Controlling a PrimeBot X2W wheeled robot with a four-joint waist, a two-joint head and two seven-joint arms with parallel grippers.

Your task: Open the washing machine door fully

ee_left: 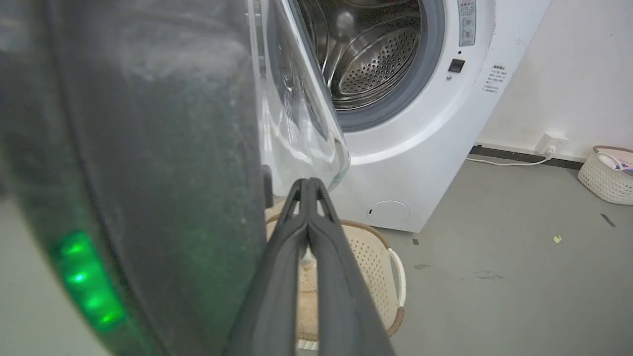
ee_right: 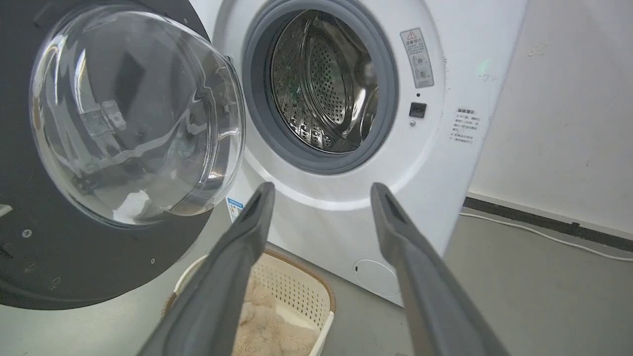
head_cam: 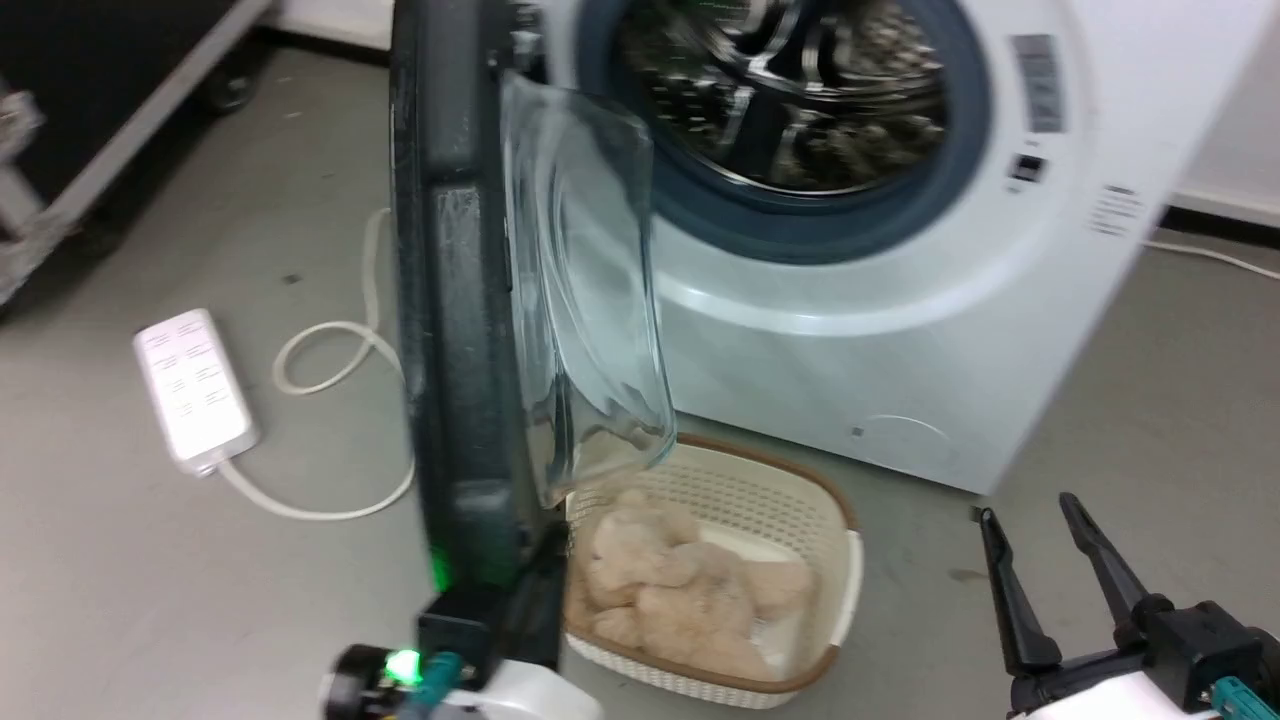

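Head view: the washing machine door stands swung out, edge-on, glass bowl facing the machine, above a basket on the floor.

Left wrist view: the left gripper, fingers pressed together on nothing, sits just beside the door's inner face.

Right wrist view: the right gripper is spread wide, empty, apart from the door.

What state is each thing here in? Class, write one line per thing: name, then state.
door: open, standing roughly square to the machine
drum: empty where visible
flap: closed
basket: upright, holding a plush
left gripper: shut, empty, beside the door's lower edge
right gripper: open, empty
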